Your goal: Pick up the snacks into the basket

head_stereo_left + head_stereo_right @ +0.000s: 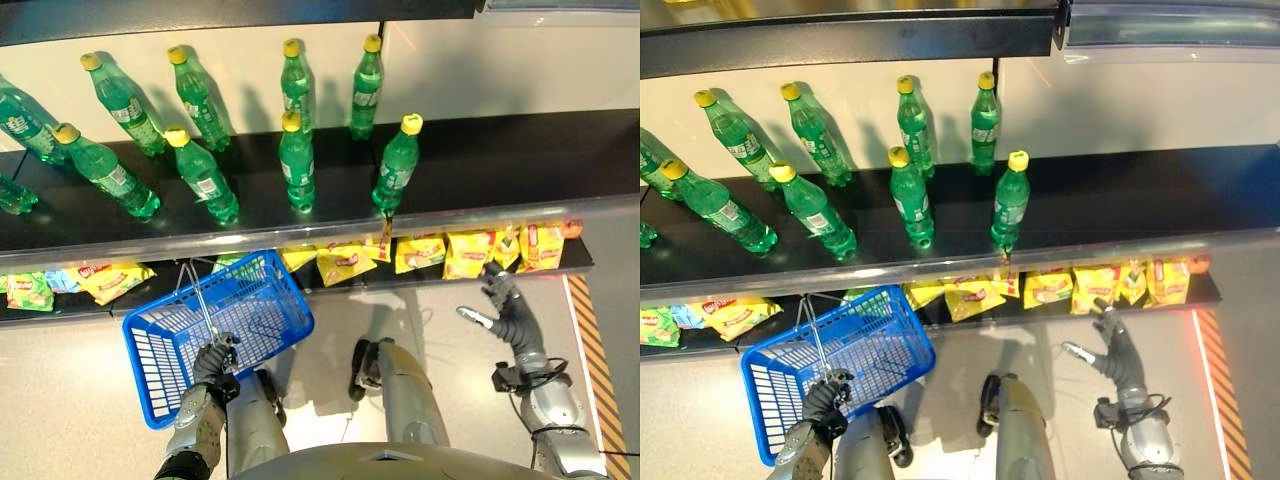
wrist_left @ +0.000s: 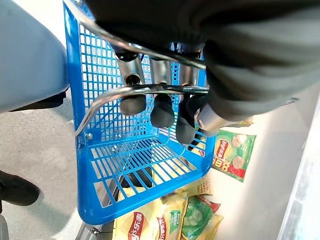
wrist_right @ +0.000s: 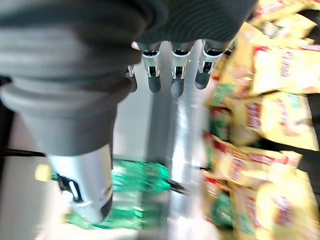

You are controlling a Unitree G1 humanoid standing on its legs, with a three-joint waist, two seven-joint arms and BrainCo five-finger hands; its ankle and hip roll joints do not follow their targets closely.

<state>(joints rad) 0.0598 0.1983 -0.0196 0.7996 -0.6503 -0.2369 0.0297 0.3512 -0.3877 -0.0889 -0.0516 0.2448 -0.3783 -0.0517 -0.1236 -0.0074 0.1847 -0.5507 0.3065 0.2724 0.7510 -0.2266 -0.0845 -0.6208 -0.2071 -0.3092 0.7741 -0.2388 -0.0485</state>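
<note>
Snacks (image 1: pixel 470 252) half-hidden under shelf | left hand (image 1: pixel 213 358) gripping basket (image 1: pixel 160 350) handle | right hand (image 1: pixel 503 300) open

Bright overhead light glares off the shelf edge (image 1: pixel 300 232); soft shadows trail the bottles (image 1: pixel 297 160); the right wrist view looks motion-blurred.
</note>
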